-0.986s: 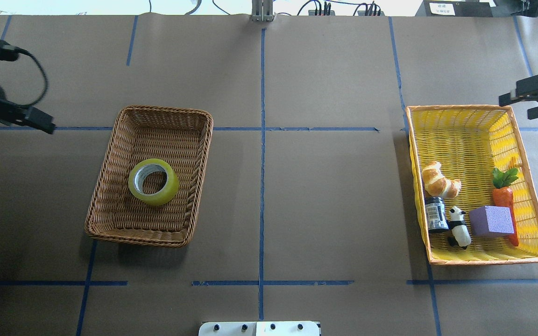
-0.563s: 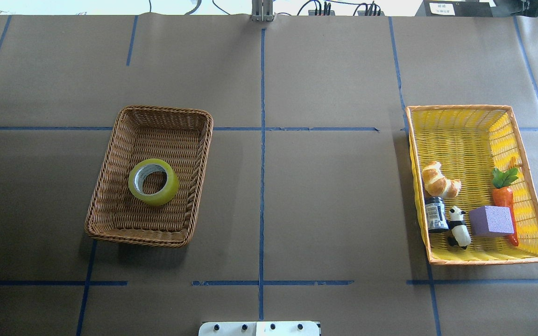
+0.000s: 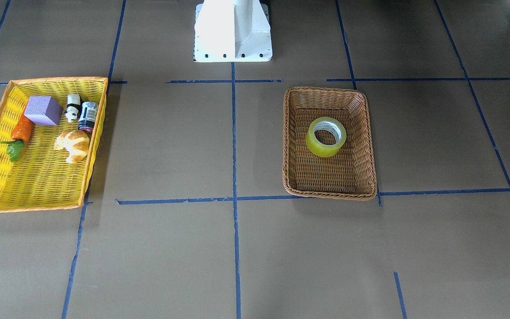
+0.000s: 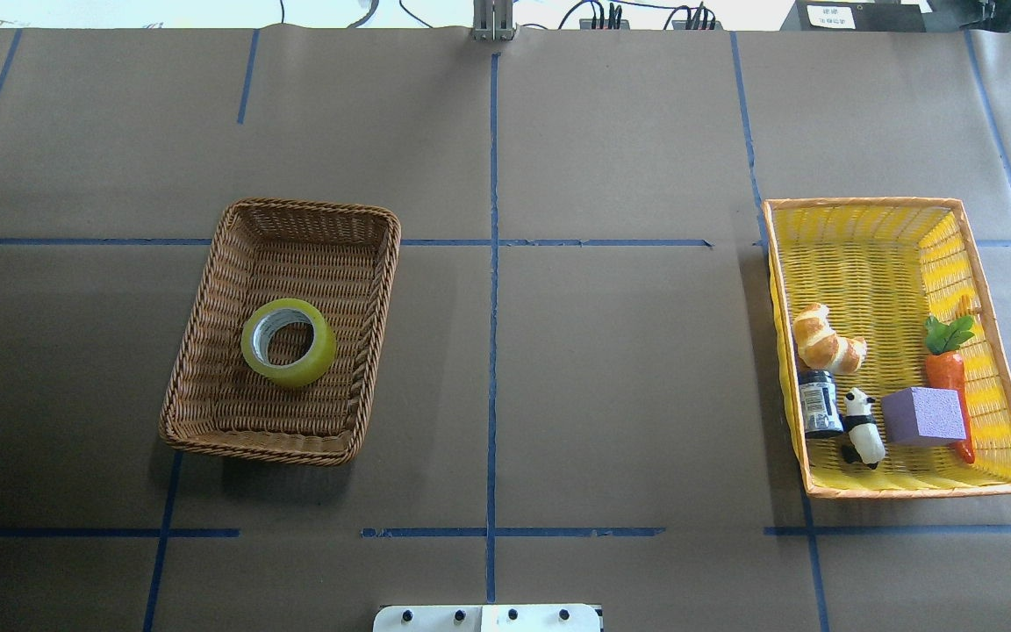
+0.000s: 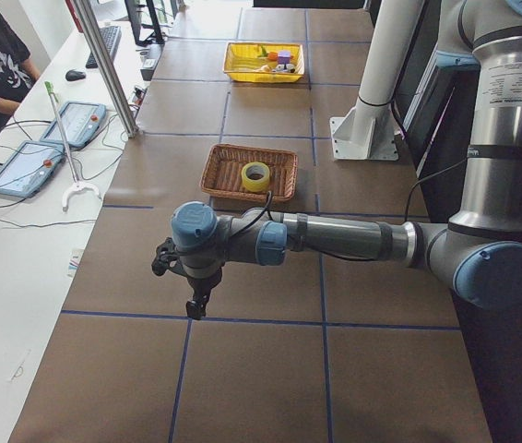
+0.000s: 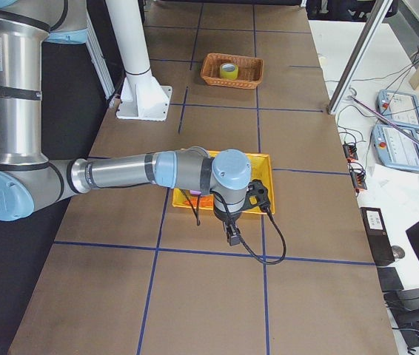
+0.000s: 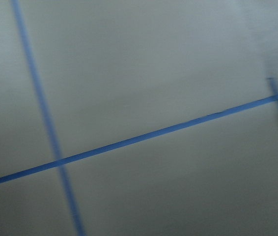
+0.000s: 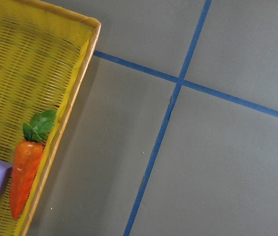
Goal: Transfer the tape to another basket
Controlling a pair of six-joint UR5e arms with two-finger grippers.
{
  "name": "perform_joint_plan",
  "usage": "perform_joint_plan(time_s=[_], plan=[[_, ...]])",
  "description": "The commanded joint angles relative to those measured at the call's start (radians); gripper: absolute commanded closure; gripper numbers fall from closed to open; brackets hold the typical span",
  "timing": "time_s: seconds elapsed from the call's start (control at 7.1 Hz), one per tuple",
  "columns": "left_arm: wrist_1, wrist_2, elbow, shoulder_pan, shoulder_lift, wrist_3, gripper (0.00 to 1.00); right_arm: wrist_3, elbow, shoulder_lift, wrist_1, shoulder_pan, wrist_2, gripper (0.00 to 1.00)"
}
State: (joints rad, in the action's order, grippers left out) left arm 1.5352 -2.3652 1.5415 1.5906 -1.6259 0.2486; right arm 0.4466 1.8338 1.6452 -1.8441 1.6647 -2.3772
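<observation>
Far from the tape (image 4: 288, 342), both arms (image 5: 344, 238) stretch level; fingers' state unclear.

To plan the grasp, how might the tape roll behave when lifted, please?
The tape lies flat, hole up, in the wicker basket, so it probably won't roll as it sits. Its thick wound ring looks stiff. Tilted onto its edge, it could roll.

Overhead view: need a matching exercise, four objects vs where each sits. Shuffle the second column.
1. yellow-green tape roll
2. purple foam cube
3. orange toy carrot
4. golden croissant

A. beside the yellow woven basket's right wall
B. alone in the brown wicker basket
C. just beyond the black jar
D. between the panda figure and the carrot

Pairs: 1-B; 2-D; 3-A; 4-C
</observation>
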Motion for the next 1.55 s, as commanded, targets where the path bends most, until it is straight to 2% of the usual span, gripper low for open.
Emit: perform_joint_plan(time_s=[0.0, 0.14, 0.28, 0.42, 0.7, 1.13, 1.41], plan=[[-0.029, -0.058, -0.001, 0.003, 0.001, -0.002, 0.0, -0.105, -0.005, -0.004, -0.037, -0.028, -0.028, 0.0], [-0.033, -0.058, 0.05, 0.0, 0.039, -0.005, 0.0, -0.141, -0.005, -0.004, -0.037, -0.067, -0.031, 0.0], [-0.062, -0.055, 0.045, -0.003, 0.04, -0.003, 0.0, -0.143, -0.031, -0.011, -0.038, -0.112, -0.025, 0.0], [-0.069, -0.061, 0.072, -0.001, 0.055, -0.003, 0.0, -0.137, -0.051, -0.013, -0.037, -0.109, -0.027, 0.0], [-0.06, -0.055, 0.066, -0.003, 0.049, -0.002, 0.0, -0.125, 0.042, 0.056, -0.037, -0.108, 0.027, 0.0], [-0.085, -0.055, 0.086, -0.004, 0.048, -0.017, 0.0, -0.1, 0.021, 0.088, -0.024, -0.109, 0.033, 0.0], [-0.113, -0.048, 0.141, -0.009, 0.054, -0.12, 0.0, -0.059, 0.01, 0.091, -0.024, -0.109, 0.027, 0.0]])
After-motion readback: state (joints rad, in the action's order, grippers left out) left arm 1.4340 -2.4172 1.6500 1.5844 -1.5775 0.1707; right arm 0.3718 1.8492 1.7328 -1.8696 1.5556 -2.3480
